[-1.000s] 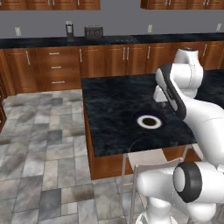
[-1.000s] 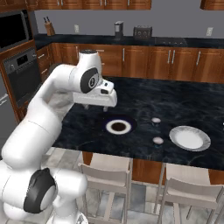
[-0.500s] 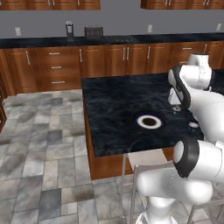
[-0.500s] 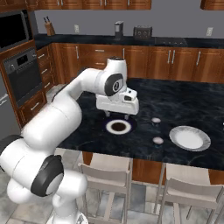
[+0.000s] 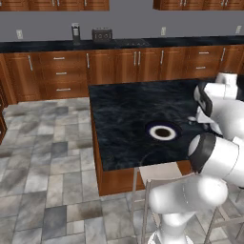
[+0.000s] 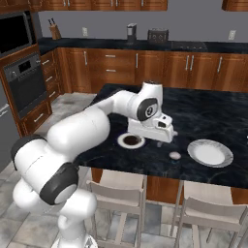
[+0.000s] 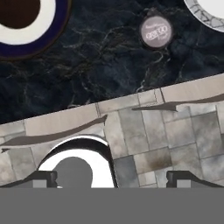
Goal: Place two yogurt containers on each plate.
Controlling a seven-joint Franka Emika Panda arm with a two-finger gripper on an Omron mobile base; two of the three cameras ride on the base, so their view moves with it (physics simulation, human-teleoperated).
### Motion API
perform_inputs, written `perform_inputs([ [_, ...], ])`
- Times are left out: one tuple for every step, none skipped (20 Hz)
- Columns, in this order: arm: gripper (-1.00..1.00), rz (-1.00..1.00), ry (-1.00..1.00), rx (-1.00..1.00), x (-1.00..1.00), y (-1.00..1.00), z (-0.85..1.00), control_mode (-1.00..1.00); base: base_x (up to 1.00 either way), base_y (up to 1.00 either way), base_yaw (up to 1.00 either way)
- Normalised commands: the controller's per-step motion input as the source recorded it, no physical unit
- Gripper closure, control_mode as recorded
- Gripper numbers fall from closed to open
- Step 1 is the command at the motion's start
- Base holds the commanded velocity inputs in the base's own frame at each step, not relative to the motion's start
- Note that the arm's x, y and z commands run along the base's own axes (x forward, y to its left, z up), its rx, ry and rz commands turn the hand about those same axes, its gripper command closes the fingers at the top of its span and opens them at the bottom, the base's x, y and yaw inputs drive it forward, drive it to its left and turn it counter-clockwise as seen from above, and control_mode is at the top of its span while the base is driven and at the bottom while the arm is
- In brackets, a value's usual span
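I see one round yogurt tub (image 7: 156,30) lying loose on the black counter (image 7: 109,65), lid up, at twelve o'clock in my hand view. The dark-rimmed plate (image 7: 26,26) sits at ten o'clock, the pale plate (image 7: 210,13) at one; both look bare where visible. That tub lies between them, nearer the pale one. My gripper (image 7: 111,177) hangs over the counter edge, fingers spread wide and empty, presumably ready for a pick.
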Motion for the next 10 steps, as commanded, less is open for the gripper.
perform_inputs([
  [-1.00,-0.07,0.00,0.00,0.16,-0.46,-0.26,-1.00,0.00,0.00,0.00],
  [-1.00,-0.06,0.00,0.00,0.06,-0.34,-0.11,-1.00,0.00,0.00,0.00],
  [-1.00,-0.04,0.00,0.00,0.04,-0.31,-0.11,-1.00,0.00,0.00,0.00],
  [-1.00,-0.03,0.00,0.00,0.09,-0.34,-0.16,-1.00,0.00,0.00,0.00],
  [-1.00,-0.03,0.00,0.00,0.21,-0.28,-0.23,-1.00,0.00,0.00,0.00],
  [-1.00,-0.03,0.00,0.00,0.24,-0.31,-0.29,-1.00,0.00,0.00,0.00],
  [-1.00,-0.03,-0.01,0.02,0.30,-0.35,-0.40,-1.00,0.00,0.00,0.00],
  [-1.00,-0.01,-0.05,0.08,0.39,-0.42,-0.45,-1.00,0.00,0.00,0.00],
  [-1.00,-0.01,-0.06,0.07,0.41,-0.38,-0.45,-1.00,0.00,0.00,0.00],
  [-1.00,0.00,-0.08,0.08,0.47,-0.35,-0.48,-1.00,0.00,0.00,0.00],
])
